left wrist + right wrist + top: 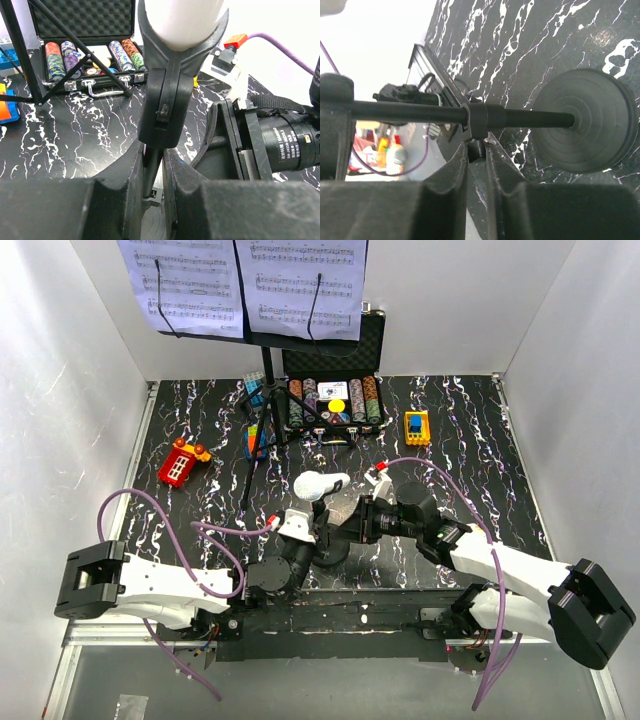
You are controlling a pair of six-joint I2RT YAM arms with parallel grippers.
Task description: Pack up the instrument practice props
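The white microphone (318, 484) sits in a black clip (165, 100) on its stand, near the table's front edge. My left gripper (152, 175) is shut on the thin black pole (151, 170) just under the clip. My right gripper (476, 150) comes in from the right, its jaws pinched on the small knob of the collar (479, 120) on that pole, above the round base (587, 120). The black music stand (262, 430) stands at the back, with white sheet-music pages (240, 285) on its desk.
An open black case of poker chips (333, 400) lies behind the tripod legs. A red toy block (180, 462) lies at the left and a yellow one (416, 426) at the right. Purple cables loop over both arms.
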